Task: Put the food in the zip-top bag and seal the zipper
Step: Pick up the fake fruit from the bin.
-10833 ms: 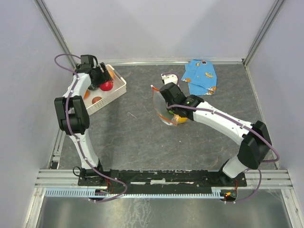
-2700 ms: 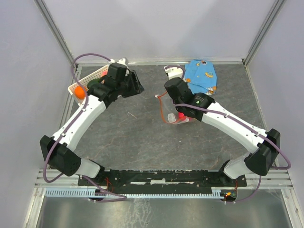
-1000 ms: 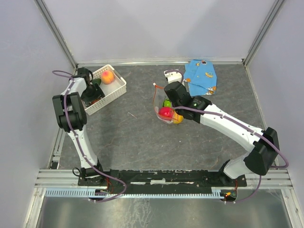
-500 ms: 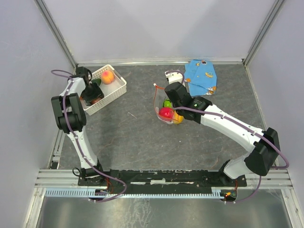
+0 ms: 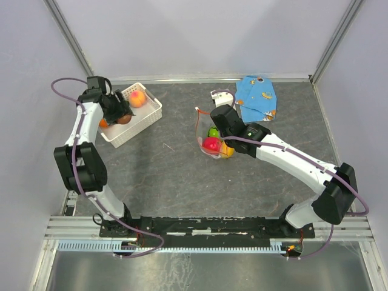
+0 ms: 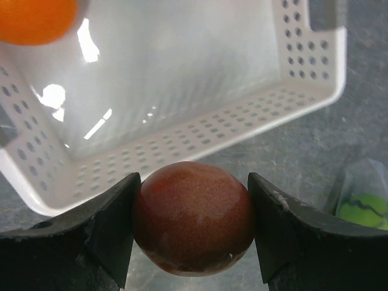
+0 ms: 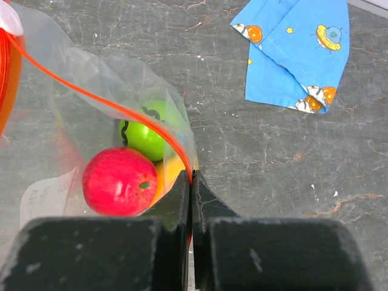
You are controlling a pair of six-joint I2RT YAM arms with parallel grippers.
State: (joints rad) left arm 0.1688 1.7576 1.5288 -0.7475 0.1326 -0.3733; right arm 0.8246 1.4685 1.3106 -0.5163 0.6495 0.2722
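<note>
My left gripper (image 6: 193, 224) is shut on a dark red-brown round fruit (image 6: 193, 225), held just above the near rim of the white lattice basket (image 6: 200, 136). From above, that fruit (image 5: 124, 119) hangs over the basket's left part. An orange fruit (image 6: 36, 18) and a peach-pink one (image 5: 138, 97) lie in the basket. My right gripper (image 7: 191, 182) is shut on the zip-top bag (image 7: 73, 115) at its red-orange zipper (image 7: 109, 103), holding the mouth up. Inside the bag are a red fruit (image 7: 119, 180), a striped green one (image 7: 145, 136) and a yellow one (image 7: 171, 173).
A blue patterned cloth (image 5: 257, 97) lies at the back right, just beyond the bag (image 5: 203, 130). The basket (image 5: 151, 115) stands at the back left near the wall. Grey tabletop stretches between basket and bag.
The left gripper closed on the dark fruit and has lifted it out of the basket, the arm swinging up and slightly to the front. The right arm and bag stayed put.
</note>
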